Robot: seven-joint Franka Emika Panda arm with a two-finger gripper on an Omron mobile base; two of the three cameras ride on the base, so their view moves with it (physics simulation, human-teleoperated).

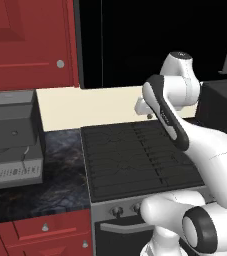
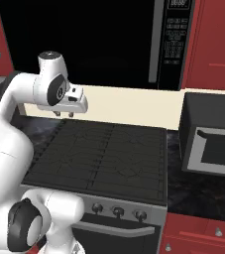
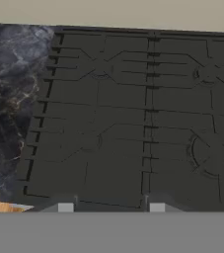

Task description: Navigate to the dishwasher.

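The dishwasher's place and look cannot be told from these views; the base faces a stove instead. The stove has a dark grated top, and the hand view shows four burner rings under the grates. On its grey front, at least five knobs sit in a row above one bar handle.

The claw hangs high near the front edge of the cooktop, well away from the cream wall, pointing down. In the hand view its two finger tips stand well apart with bare grate between them: it is wide open and grips nothing.

One black microwave hangs above the stove, with a keypad and a vertical handle at its right side. Red cabinets flank it, and red drawers with small round knobs sit under the counter, which is dark marble on both sides of the stove. One grey coffee machine stands on the counter left of the stove. One dark, boxy oven with a glass door stands on the counter to the right.
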